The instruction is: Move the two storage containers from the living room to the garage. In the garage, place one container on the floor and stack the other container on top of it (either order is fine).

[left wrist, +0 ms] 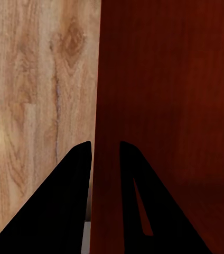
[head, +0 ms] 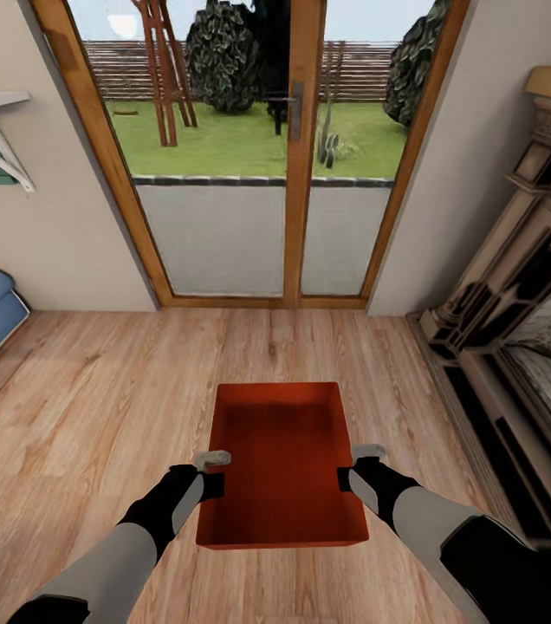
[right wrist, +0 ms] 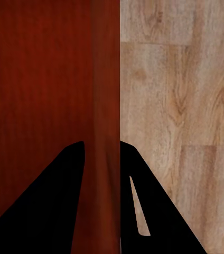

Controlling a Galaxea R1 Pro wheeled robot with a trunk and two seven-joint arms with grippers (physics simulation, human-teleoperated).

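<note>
Living room's pale plank floor (head: 93, 416), one storage container held between both arms.

Ahead I see a wood-framed glass door (head: 258, 156), with a carved dark fireplace (head: 518, 329) on my right. I have the red-orange storage container (head: 282, 464), smooth, rectangular and low-walled, seemingly lifted above the grainy boards, though its height is hard to judge. My left pincer (left wrist: 105, 151) is clamped narrow over its thin left wall, one black finger on either side; my right pincer (right wrist: 101, 151) grips the right wall likewise.
</note>
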